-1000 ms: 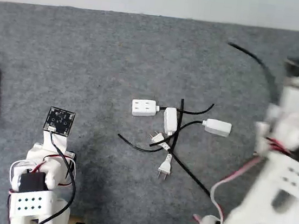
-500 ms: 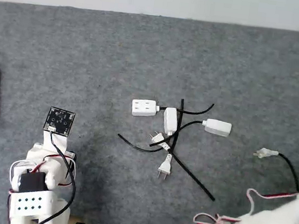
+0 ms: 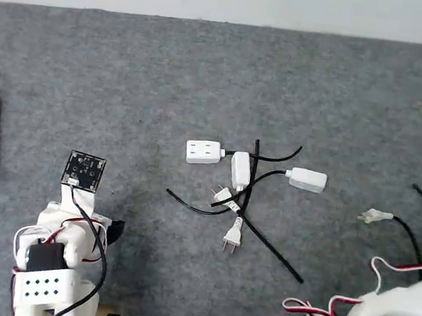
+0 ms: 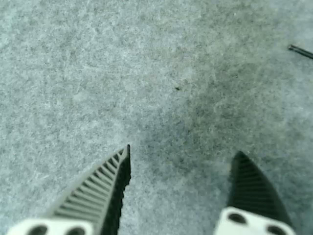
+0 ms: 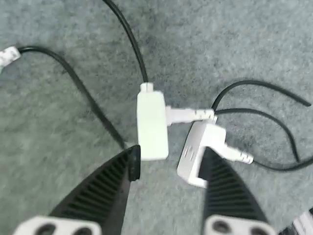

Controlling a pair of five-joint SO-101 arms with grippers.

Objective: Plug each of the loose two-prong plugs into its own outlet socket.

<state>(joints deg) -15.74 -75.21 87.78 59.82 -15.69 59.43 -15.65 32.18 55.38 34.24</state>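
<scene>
The tabletop is covered by a grey, matt, felt-like cloth with a rough, fuzzy nap. The white rectangular outlet sockets and white two-prong plugs are seen as smooth, faintly glossy plastic, joined by smooth black rubbery cords. The left pincer and right pincer are formed of matt black plastic, ribbed on the inner faces.
</scene>
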